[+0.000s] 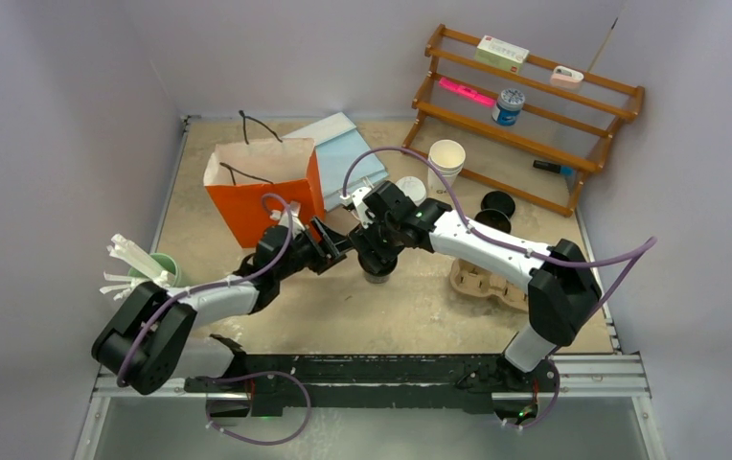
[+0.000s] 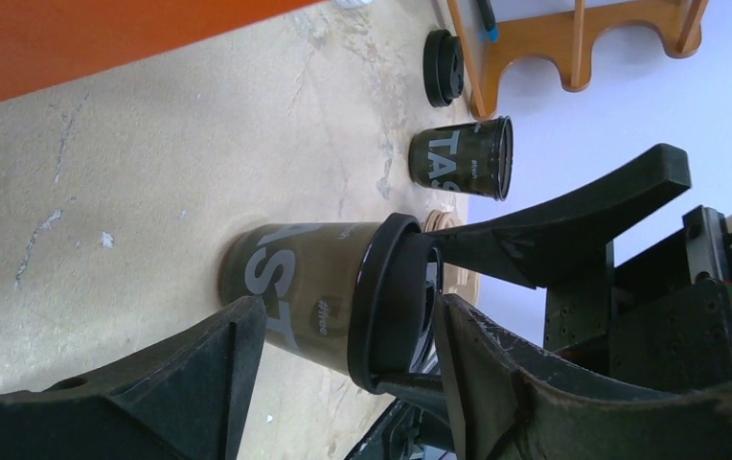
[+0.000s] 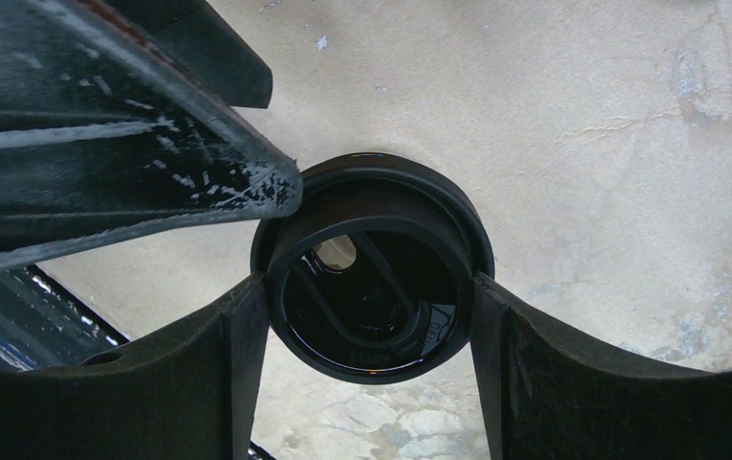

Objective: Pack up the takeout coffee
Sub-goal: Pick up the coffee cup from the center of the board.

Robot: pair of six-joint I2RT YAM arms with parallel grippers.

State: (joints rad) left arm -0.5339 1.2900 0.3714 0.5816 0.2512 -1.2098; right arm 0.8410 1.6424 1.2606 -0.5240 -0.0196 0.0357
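Small black paper cup with white print [image 2: 295,287] stands upright on the mottled beige table [image 1: 410,321], about midway between the two arms, with a round black plastic lid [image 3: 377,278] sitting on its mouth. From where I stand the lid looks a touch cocked rather than flush, though I can't be sure. The right gripper [image 3: 364,292] hangs over it, jaws spread wide and pressed against opposite sides of the lid's rim, so it has the lid in hand. The left gripper [image 2: 345,311] reaches in from the side, jaws wide apart and closed on nothing; one finger sits by the cup wall, the other touches the lid's edge. A push on a crooked lid could buckle the paper rim or tip the cup, since nothing clamps its body. A lift by the lid alone might leave the cup behind. The grippers are crowded enough to knock each other. Off to the right wait an open black cup [image 2: 463,158], a spare black lid [image 2: 444,67] and a brown pulp carrier [image 1: 482,283].
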